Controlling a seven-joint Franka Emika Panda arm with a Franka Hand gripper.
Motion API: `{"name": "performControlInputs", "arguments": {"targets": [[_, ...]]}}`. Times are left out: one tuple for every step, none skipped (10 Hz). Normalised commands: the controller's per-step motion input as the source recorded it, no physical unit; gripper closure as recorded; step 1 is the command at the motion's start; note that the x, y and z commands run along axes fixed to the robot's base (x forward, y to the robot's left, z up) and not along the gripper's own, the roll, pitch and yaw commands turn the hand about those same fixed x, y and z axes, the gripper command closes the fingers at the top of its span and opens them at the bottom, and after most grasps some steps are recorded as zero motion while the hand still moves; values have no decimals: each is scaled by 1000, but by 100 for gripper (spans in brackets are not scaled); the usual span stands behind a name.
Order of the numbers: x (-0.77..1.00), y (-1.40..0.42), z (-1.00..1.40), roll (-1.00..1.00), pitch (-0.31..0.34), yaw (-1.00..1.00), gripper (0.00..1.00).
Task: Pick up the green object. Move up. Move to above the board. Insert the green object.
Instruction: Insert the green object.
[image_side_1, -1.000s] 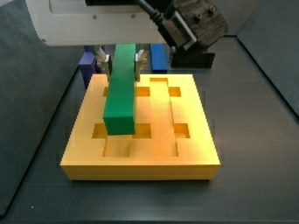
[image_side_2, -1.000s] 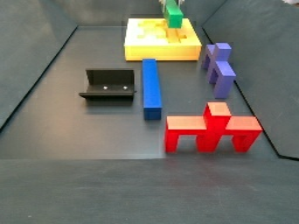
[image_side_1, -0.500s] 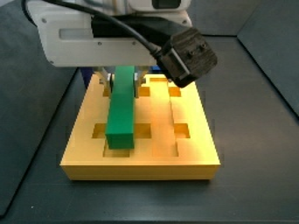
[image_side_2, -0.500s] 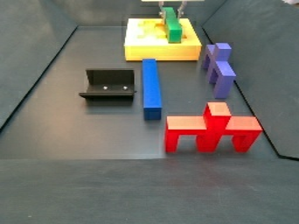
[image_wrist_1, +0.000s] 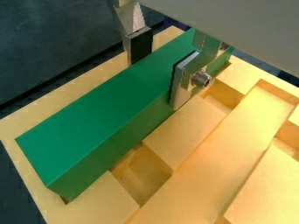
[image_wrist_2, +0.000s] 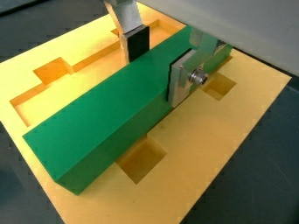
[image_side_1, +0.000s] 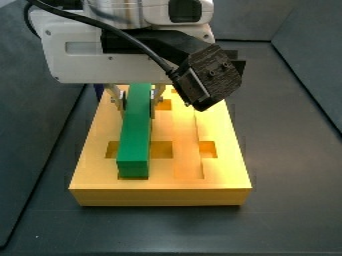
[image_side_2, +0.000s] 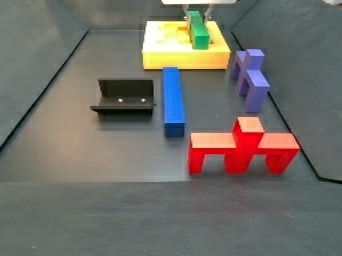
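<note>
- Lying lengthwise on the board (image_side_1: 214, 178), the green object (image_side_1: 136, 130) runs from the far end toward the near edge in a side view, slightly left of the board's middle.
- In both wrist views the gripper (image_wrist_1: 159, 61) straddles the green object (image_wrist_1: 111, 122) near one end, a silver finger (image_wrist_1: 187, 77) flat against one long side and a dark pad (image_wrist_1: 136, 45) against the opposite side; the jaws are closed narrow on the bar, holding it.
- The same grasp shows in a wrist view with the gripper (image_wrist_2: 160, 59) across the green object (image_wrist_2: 105, 122), the bar's lower face resting against the orange-yellow board (image_wrist_2: 233, 122); whether it sits fully down in a groove cannot be told.
- Square holes in the board show on either side of the bar in a side view, two to its right and one at its near left.
- In a side view the board (image_side_2: 166, 57) stands at the far end of the floor, with the green object (image_side_2: 198, 28) on top and the gripper (image_side_2: 195, 8) just above it at the picture's upper edge.
- The blue bar (image_side_2: 171, 98) lies on the floor nearer than the board, running near to far.
- The fixture (image_side_2: 123, 98) stands just left of the blue bar.
- The purple piece (image_side_2: 249, 78) stands right of the blue bar, near the board's right corner.
- The red branched piece (image_side_2: 243, 147) stands nearest, right of the blue bar's near end.
</note>
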Motion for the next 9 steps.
{"name": "performControlInputs", "arguments": {"targets": [[43, -117, -206, 0, -39, -83, 100], [0, 0, -354, 0, -73, -106, 100], [51, 0, -340, 0, -54, -83, 100], [129, 0, -320, 0, -44, -111, 100], [66, 0, -309, 0, -50, -111, 100], [109, 0, -231, 0, -21, -66, 100], [114, 0, -209, -3, -24, -60, 100], [51, 0, -91, 0, 0, -23, 100], [0, 0, 0, 0, 0, 0, 100]]}}
